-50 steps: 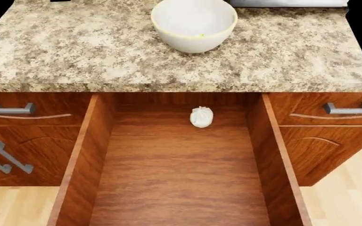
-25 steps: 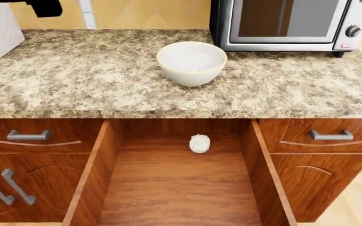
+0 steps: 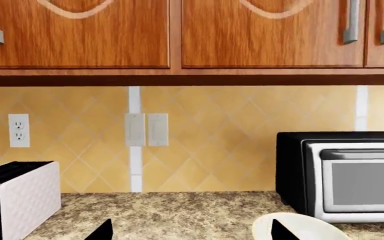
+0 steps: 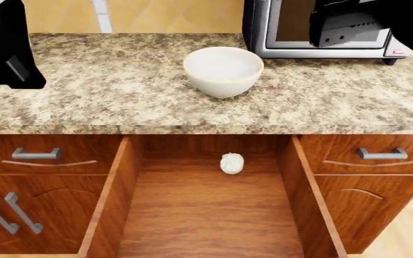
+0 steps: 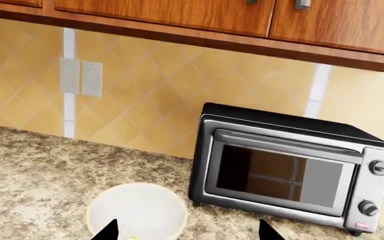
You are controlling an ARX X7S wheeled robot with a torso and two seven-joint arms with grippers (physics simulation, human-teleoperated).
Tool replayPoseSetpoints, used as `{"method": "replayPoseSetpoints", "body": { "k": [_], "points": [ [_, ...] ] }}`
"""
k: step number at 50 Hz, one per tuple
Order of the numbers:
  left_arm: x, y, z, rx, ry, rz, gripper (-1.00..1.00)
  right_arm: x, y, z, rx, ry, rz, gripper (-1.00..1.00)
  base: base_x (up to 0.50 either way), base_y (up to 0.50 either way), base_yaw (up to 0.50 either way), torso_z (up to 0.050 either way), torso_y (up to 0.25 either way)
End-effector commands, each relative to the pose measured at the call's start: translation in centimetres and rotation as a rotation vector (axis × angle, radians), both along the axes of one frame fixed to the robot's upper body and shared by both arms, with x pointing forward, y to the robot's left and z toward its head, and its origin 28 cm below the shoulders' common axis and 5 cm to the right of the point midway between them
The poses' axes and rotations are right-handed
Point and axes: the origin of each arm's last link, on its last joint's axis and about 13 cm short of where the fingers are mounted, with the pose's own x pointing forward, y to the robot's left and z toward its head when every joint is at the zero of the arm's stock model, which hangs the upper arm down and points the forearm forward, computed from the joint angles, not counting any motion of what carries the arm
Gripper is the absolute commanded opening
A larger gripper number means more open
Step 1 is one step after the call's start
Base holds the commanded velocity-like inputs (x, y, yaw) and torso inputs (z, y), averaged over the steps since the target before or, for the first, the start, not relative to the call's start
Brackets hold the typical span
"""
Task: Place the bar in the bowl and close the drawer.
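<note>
Bar [image 4: 232,163], small, white and lumpy, lies at the back of the open drawer [image 4: 208,215], centre frame, below the bowl [image 4: 223,70] on the surface [image 4: 106,102]. It looks light and firm; pinch across its middle. Both pincers' tips appear spread, holding nothing.

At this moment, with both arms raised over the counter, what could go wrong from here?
1. The bar lies at the back of the open drawer, under the counter edge; a hand reaching in may strike that edge.
2. The bar is small and rounded, so it may roll or slip from a grip.
3. The bowl stands near the toaster oven, so an arm might bump either one.
</note>
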Motion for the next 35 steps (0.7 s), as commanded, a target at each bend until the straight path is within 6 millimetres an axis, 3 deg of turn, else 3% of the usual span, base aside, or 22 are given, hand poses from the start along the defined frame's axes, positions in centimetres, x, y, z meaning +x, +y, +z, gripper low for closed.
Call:
{"method": "replayPoseSetpoints", "body": {
  "k": [1, 35],
  "points": [
    [-2.15, -0.49, -1.16, 0.025, -0.039, -0.044, 1.00, -2.81, -0.54, -2.59, -0.008, -0.039, -0.043, 1.00, 0.00, 0.50, 0.00, 0.000, 0.000],
    [-2.53, -0.73, -1.00, 0.031, -0.040, -0.075, 1.00, -3.22, -0.38, -2.76, -0.033, -0.039, -0.067, 1.00, 0.00, 0.50, 0.00, 0.000, 0.000]
  ]
}}
